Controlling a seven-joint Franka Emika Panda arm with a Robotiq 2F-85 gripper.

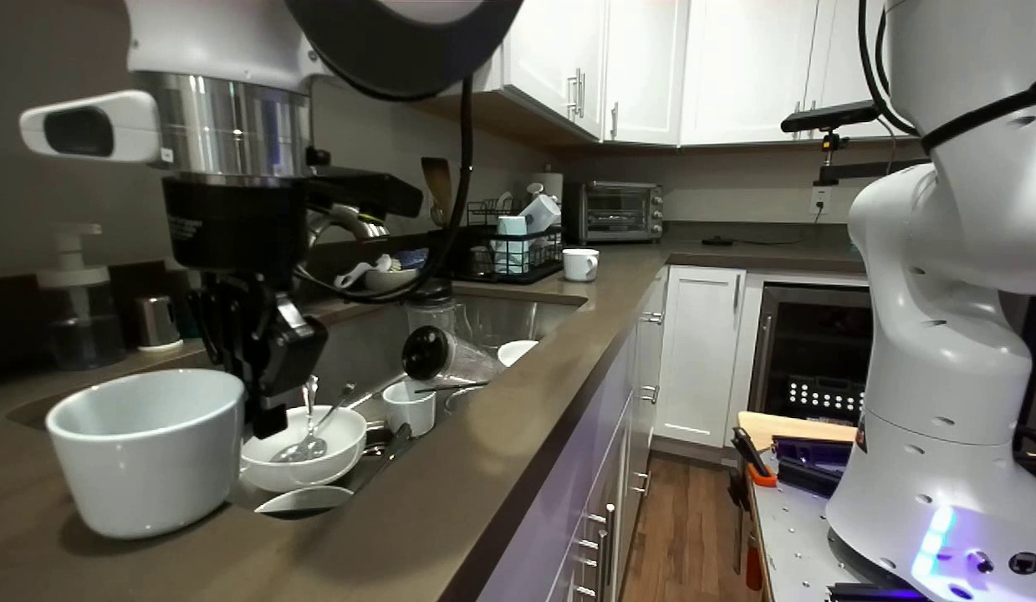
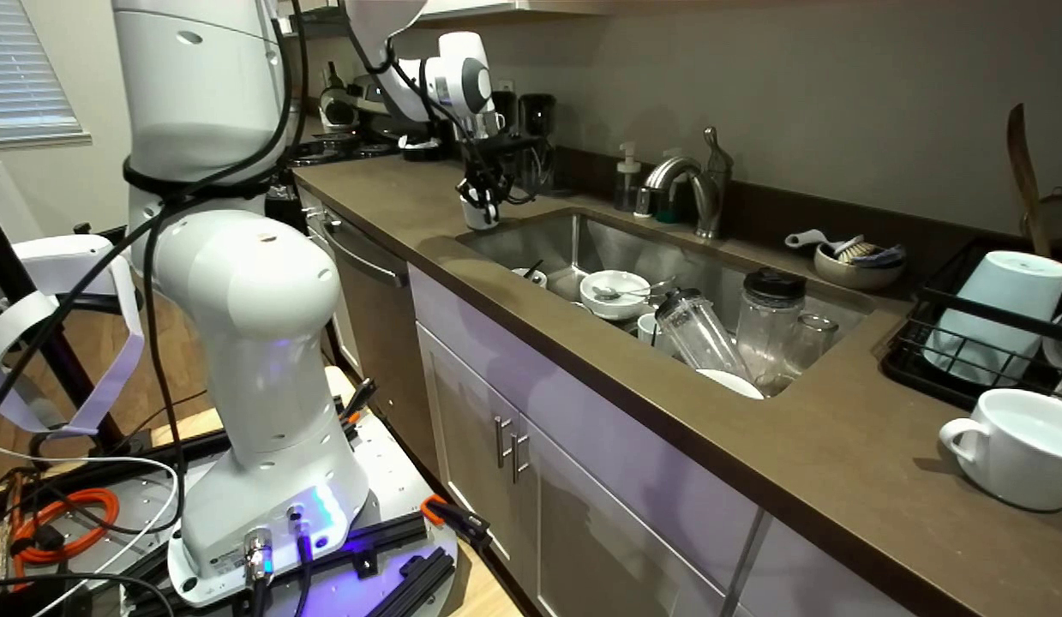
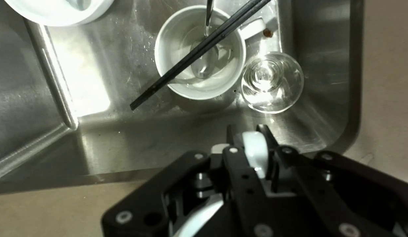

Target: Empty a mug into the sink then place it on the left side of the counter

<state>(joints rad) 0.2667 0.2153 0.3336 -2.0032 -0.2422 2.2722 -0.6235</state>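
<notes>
The white mug hangs or stands upright at the end of the sink. It is over the grey-brown counter; whether its base touches the surface I cannot tell. My gripper points down and is shut on the loop handle, which shows between the black fingers in the wrist view. Most of the mug's body is hidden behind the gripper there, with only part of its rim in sight. In an exterior view the mug is partly covered by the gripper.
In the sink lie a white bowl, a cup with chopsticks across it, a glass and clear bottles. The faucet and soap bottle stand behind. Another white mug sits near the dish rack.
</notes>
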